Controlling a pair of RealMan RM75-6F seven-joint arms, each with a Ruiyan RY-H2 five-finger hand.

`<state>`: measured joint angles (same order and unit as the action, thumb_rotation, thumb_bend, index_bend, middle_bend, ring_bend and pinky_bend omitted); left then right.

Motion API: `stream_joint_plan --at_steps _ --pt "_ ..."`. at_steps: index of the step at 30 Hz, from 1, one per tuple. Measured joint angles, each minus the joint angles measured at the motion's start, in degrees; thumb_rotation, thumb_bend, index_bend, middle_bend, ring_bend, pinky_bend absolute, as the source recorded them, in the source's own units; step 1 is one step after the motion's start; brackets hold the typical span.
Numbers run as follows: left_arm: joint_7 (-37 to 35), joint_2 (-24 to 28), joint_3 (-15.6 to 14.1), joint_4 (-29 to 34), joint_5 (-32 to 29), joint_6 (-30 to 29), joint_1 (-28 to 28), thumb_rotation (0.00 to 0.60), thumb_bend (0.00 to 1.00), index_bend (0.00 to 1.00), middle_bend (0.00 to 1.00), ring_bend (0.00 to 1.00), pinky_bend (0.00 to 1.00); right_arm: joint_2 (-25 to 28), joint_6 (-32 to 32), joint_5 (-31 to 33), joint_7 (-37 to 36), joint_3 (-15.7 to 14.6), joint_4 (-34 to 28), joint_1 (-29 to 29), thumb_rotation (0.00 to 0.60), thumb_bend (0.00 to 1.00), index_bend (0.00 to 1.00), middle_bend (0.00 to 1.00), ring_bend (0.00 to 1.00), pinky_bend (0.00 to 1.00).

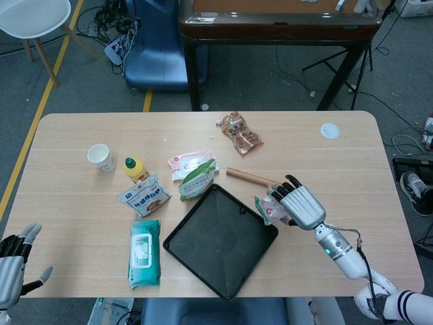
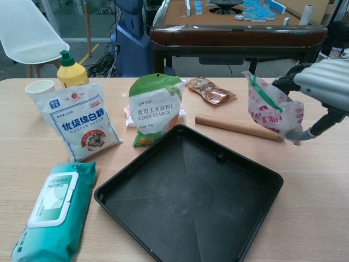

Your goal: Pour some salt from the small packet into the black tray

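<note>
Salt packet (image 2: 271, 112) is hanging in the air, gripped by the right hand (image 1: 300, 205), just off the right corner of the black tray (image 1: 220, 240), above the rolling pin (image 2: 239, 126). Fingers are wrapping its back, thumb underneath. It's looking soft, light and crinkly, likely to slump, so gripping the filled middle seems wisest. Left hand (image 1: 12, 268) is idling at the near left edge, fingers spread, holding nothing.
</note>
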<state>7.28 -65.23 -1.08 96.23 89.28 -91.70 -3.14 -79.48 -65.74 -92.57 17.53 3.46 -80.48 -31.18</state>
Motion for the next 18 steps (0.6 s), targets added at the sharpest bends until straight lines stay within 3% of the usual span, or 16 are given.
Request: stream_joint_plan --at_steps 7,18 --pt "-2.3 -0.2 0.1 -1.7 0.5 -0.4 0.0 0.6 0.2 0.1 0.11 0.16 0.09 0.5 4.8 4.2 20.6 2.8 -6.1 -3.5 0.6 0.44 0.51 0.44 0.34 0.18" --pt "-4.3 -0.5 0.1 -3.3 0.5 -0.2 0.0 0.6 0.2 0.1 0.11 0.16 0.09 -3.9 7.4 6.3 40.9 2.9 -6.4 -7.1 0.6 0.44 0.52 0.45 0.34 0.18"
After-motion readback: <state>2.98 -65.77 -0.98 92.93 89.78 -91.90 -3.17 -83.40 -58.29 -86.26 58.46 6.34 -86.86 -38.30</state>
